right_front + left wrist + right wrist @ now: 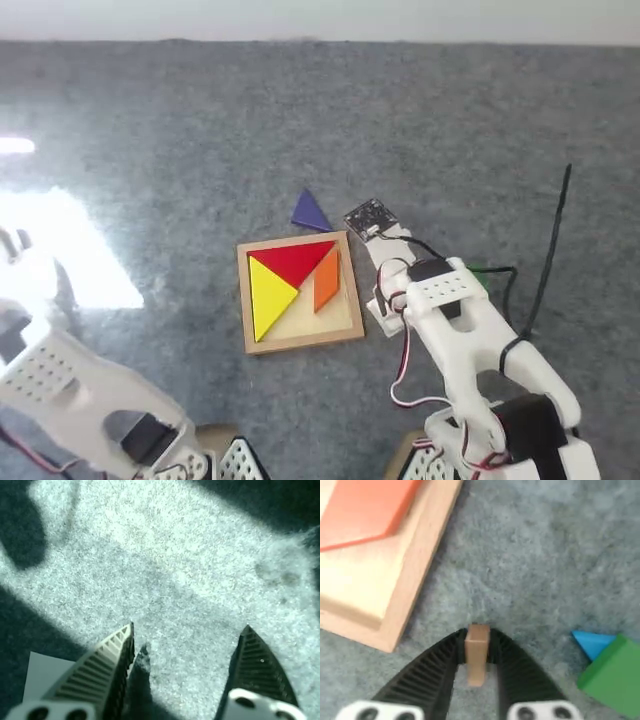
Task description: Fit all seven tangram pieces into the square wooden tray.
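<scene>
At lower left of the high view, the left gripper (190,630) hangs open over grey carpet (200,565). At lower right, the right gripper (477,633) pinches a tan wooden piece (477,655) beside the centre-frame wooden tray (300,342), which holds a yellow triangle (265,292), an orange parallelogram (327,280) and a red triangle (295,258). A purple triangle (310,212) lies just above the tray.
</scene>
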`<action>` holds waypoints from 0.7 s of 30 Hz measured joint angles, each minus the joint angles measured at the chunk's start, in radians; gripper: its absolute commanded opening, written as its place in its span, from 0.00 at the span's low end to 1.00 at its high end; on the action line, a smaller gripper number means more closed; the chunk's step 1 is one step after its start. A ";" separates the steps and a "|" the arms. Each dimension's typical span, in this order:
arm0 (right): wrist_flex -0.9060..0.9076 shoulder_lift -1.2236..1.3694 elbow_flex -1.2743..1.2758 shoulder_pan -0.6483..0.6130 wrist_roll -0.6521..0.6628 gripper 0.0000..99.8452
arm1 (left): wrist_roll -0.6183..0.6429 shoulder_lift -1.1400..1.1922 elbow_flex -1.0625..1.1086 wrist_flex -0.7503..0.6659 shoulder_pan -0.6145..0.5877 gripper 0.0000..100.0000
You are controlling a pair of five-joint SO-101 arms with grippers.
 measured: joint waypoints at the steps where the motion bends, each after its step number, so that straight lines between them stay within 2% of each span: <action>1: 0.000 0.000 0.000 0.002 0.000 0.01 | 0.000 0.000 0.000 0.000 0.000 0.32; 8: 0.074 -0.002 -0.115 0.003 -0.081 0.01 | 0.000 0.000 0.000 0.000 0.000 0.32; 13: 0.209 -0.095 -0.281 -0.107 -0.187 0.01 | 0.000 0.000 0.000 0.000 0.000 0.32; 16: 0.199 -0.115 -0.324 -0.222 -0.321 0.01 | 0.000 0.000 0.000 0.000 0.000 0.32; 21: 0.025 -0.009 -0.339 -0.359 -0.637 0.01 | 0.000 0.000 0.000 0.000 0.000 0.32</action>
